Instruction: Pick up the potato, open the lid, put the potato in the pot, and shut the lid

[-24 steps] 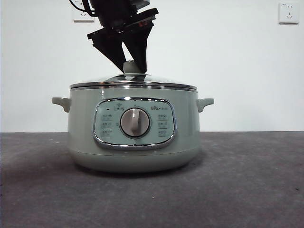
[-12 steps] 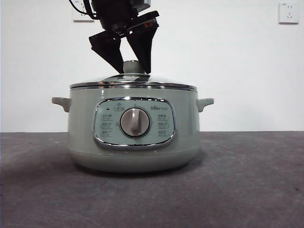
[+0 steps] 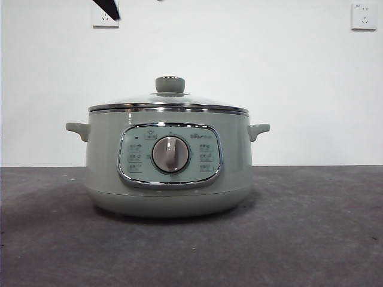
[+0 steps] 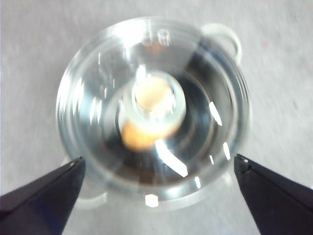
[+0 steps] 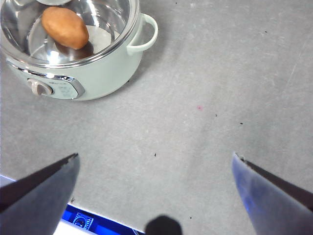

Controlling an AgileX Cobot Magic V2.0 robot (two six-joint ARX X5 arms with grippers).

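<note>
The sage-green pot [image 3: 167, 179] stands mid-table with its glass lid [image 3: 137, 101] seated on the rim, the green knob [image 3: 170, 84] free. My left gripper [image 4: 157, 160] hangs open and empty high above the lid [image 4: 88, 98], roughly over the knob [image 4: 152, 105]. Only a black tip [image 3: 108, 8] of it shows at the front view's top. The orange-brown potato [image 4: 137, 139] lies inside the pot, seen through the glass. My right gripper [image 5: 155, 155] is open and empty over bare table, away from the pot [image 5: 98, 73] and the potato [image 5: 64, 27].
The pot's side handles [image 3: 76, 129] [image 3: 259, 130] stick out left and right. The control panel and grey dial [image 3: 170, 154] face the front camera. Grey tabletop [image 3: 311, 227] surrounds the pot. Wall sockets [image 3: 363, 16] sit high on the white wall.
The gripper that was shut on the lid's knob opened, then rose almost out of the front view. The lid stays seated on the pot.
</note>
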